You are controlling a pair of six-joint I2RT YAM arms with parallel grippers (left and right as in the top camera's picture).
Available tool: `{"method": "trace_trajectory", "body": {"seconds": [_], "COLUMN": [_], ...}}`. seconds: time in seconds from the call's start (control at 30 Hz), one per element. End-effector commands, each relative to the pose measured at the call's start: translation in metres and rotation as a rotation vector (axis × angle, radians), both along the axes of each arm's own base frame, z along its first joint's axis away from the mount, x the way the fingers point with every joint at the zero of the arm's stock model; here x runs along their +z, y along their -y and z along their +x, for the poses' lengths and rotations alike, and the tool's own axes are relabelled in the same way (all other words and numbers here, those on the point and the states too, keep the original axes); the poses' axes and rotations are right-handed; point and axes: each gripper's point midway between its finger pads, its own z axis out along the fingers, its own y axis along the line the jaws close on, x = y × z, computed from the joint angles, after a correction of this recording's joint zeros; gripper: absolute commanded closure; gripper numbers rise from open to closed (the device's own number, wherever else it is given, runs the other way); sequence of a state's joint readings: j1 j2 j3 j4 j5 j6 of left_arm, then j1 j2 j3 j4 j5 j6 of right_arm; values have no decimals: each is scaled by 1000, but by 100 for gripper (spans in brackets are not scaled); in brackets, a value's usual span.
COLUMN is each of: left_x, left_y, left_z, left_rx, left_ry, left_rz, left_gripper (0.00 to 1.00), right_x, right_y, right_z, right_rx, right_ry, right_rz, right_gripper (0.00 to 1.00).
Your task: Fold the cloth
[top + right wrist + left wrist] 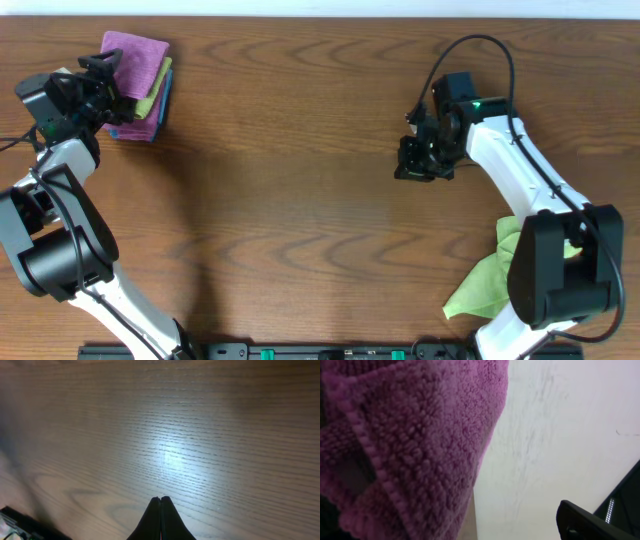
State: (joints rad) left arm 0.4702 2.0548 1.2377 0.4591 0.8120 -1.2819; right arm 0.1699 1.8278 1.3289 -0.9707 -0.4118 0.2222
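Observation:
A folded purple cloth (136, 58) lies on top of a stack of folded cloths (152, 108) at the far left of the table. My left gripper (101, 72) is at the purple cloth's left edge. In the left wrist view the purple cloth (415, 445) fills the left half; one dark finger (580, 521) shows far to the right, the other is hidden, so the jaws look open. My right gripper (414, 166) is shut and empty above bare wood (160, 501). A crumpled green cloth (490, 278) lies at the near right, partly under the right arm.
The wooden table (300, 200) stretches between the two arms. The right arm's elbow hangs over part of the green cloth. A pale wall (570, 425) shows behind the stack in the left wrist view.

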Motion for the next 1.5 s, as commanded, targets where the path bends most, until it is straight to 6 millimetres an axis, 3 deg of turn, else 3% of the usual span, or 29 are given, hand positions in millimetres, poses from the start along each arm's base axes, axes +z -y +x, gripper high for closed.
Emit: {"method": "trace_trajectory", "body": {"seconds": [0.0,0.27,0.53,0.7,0.87,1.07,1.23,1.33,1.43,1.47], "left_x": [0,-18,-12,-12,18,58,101,120,139,143], "left_y": [9,16,-3,-10,-10,12,46,66,100,111], "left_z": [-3,-22,-39,-62,-85,-133,-189,-220,-251,-261], "left_rx": [-58,-120,-125,-142,-171,-249,-356,-407,-479,-506], "left_ry": [6,-91,-88,-130,-116,-140,-121,-107,-40,-16], "left_rz": [-17,-104,-133,-89,13,236,445,562,668,701], "left_gripper": [4,5,4,4,5,4,4,4,4,4], "right_x": [11,11,10,10,10,20,59,82,109,116], "right_y": [-7,-15,-22,-26,-28,-26,-22,-6,12,16], "right_z": [4,0,-4,-6,-9,-18,-28,-37,-55,-62], "right_rx": [20,39,59,65,73,84,125,114,103,109], "right_ry": [37,31,27,22,14,9,112,177,239,257], "right_rz": [10,9,9,9,8,9,14,-55,-127,-137], "right_gripper": [98,98,98,99,99,98,98,98,77,74]}}
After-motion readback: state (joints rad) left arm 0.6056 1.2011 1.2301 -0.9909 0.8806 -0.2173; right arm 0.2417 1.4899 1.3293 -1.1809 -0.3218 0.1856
